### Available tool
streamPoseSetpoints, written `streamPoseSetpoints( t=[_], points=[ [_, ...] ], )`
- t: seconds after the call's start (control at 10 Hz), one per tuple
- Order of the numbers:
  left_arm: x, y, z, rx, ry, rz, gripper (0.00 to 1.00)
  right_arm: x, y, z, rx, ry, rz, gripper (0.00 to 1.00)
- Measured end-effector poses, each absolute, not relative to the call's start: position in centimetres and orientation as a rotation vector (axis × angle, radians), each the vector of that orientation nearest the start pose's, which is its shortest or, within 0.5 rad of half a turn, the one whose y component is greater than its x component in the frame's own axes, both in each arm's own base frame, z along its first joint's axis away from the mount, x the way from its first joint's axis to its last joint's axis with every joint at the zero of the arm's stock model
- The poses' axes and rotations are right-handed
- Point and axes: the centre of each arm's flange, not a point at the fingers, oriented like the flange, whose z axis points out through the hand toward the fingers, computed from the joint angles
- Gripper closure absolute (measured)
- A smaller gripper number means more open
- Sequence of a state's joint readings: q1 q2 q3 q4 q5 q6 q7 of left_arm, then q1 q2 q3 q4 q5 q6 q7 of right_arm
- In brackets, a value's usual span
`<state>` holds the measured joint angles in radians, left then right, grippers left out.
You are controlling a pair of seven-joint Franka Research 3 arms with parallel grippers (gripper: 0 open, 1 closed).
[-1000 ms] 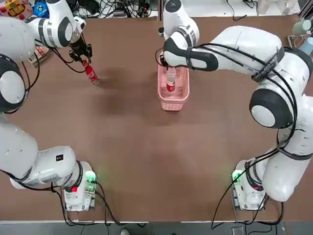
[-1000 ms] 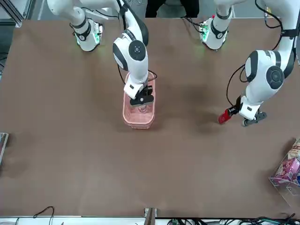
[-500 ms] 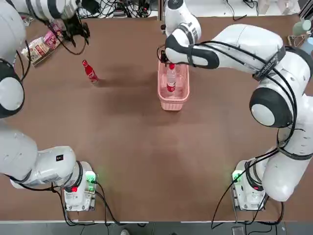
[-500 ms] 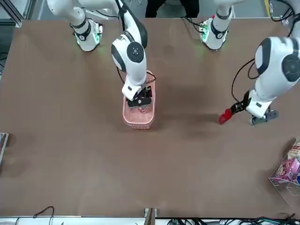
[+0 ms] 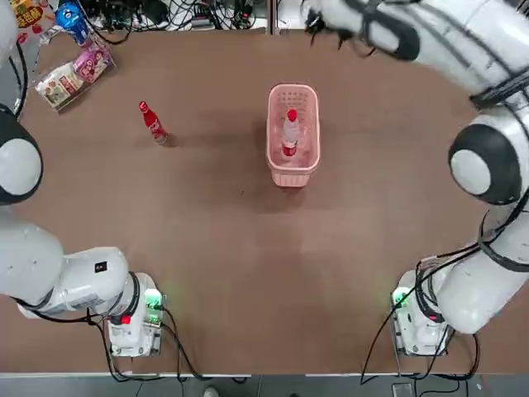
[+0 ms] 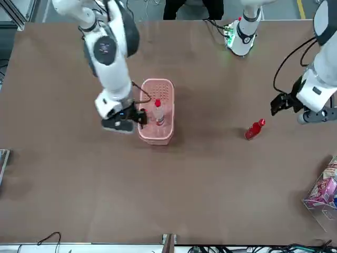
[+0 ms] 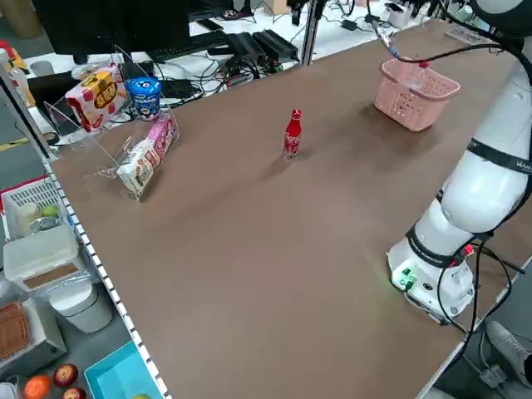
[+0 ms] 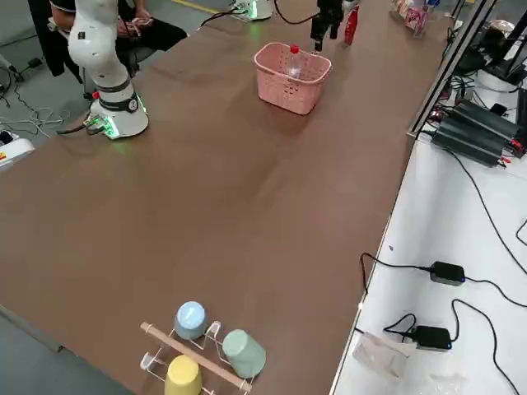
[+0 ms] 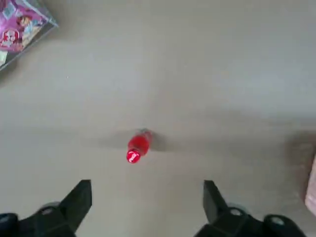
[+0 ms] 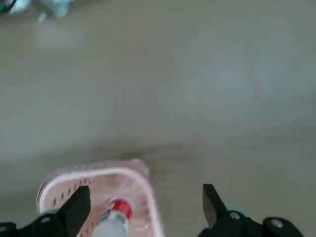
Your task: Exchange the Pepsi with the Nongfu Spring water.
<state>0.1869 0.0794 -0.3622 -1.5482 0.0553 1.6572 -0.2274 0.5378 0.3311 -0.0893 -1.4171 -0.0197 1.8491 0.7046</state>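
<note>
The Pepsi (image 5: 151,122), a slim all-red bottle, stands alone on the table at the far left, also seen as Pepsi (image 6: 255,129). My left gripper (image 9: 145,190) hangs open well above it, with the Pepsi (image 9: 138,147) below its fingers; the front view shows this left gripper (image 6: 284,103) raised beside the bottle. The Nongfu Spring water (image 5: 289,132), clear with a red cap, stands upright in the pink basket (image 5: 293,172). My right gripper (image 10: 145,195) is open, high over the basket's far end, holding nothing; it appears as the right gripper (image 6: 131,117) beside the basket (image 6: 156,84).
A clear rack of snack packs (image 5: 70,70) sits at the far left corner, with a blue item (image 5: 70,16) behind it. Coloured cups on a wooden rack (image 8: 198,346) stand at the table's right end. Cables lie past the far edge.
The left gripper let go of the Pepsi and rose away, leaving it standing. The right gripper lifted out of the basket and moved off, leaving the water bottle inside.
</note>
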Motion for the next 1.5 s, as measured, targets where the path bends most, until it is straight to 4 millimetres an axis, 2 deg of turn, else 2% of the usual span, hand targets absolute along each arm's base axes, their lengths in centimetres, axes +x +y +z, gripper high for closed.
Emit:
streamPoseSetpoints(
  t=[0.1, 0.3, 0.5, 0.6, 0.7, 0.8, 0.9, 1.1, 1.2, 1.5],
  points=[
    [57.6, -9.8, 61.1, -3.122, -0.054, -0.069, 0.01, 62.1, 25.0, 53.4, -3.098, 0.415, -0.178, 0.00],
    [56.7, -11.9, 62.9, -3.121, 0.005, -0.057, 0.01, 65.1, 16.1, 53.2, -3.128, 0.331, -0.174, 0.00],
    [56.0, -13.2, 63.4, -3.113, 0.041, -0.016, 0.00, 66.6, 7.4, 53.1, -3.153, 0.257, -0.159, 0.00],
    [55.8, -13.2, 63.3, -3.106, 0.039, 0.008, 0.00, 66.6, 3.4, 53.7, -3.162, 0.228, -0.132, 0.00],
    [55.9, -12.7, 63.3, -3.104, 0.023, 0.015, 0.00, 65.7, -0.3, 55.1, -3.164, 0.200, -0.086, 0.00],
    [56.0, -12.1, 63.5, -3.110, 0.006, 0.013, 0.00, 64.0, -2.9, 57.3, -3.161, 0.184, -0.036, 0.00],
    [56.0, -11.9, 63.6, -3.119, -0.001, 0.013, 0.00, 62.0, -3.5, 60.0, -3.157, 0.176, -0.004, 0.00],
    [56.0, -12.0, 63.7, -3.124, 0.007, 0.014, 0.00, 58.1, -0.5, 65.6, -3.150, 0.148, -0.036, 0.00],
    [56.0, -12.0, 63.7, -3.124, 0.013, 0.014, 0.00, 57.0, 0.4, 66.6, -3.148, 0.151, -0.055, 0.00],
    [56.0, -11.9, 63.8, -3.119, 0.191, 0.013, 0.00, 56.6, -0.1, 64.0, -3.149, 0.170, -0.031, 0.00]
  ],
)
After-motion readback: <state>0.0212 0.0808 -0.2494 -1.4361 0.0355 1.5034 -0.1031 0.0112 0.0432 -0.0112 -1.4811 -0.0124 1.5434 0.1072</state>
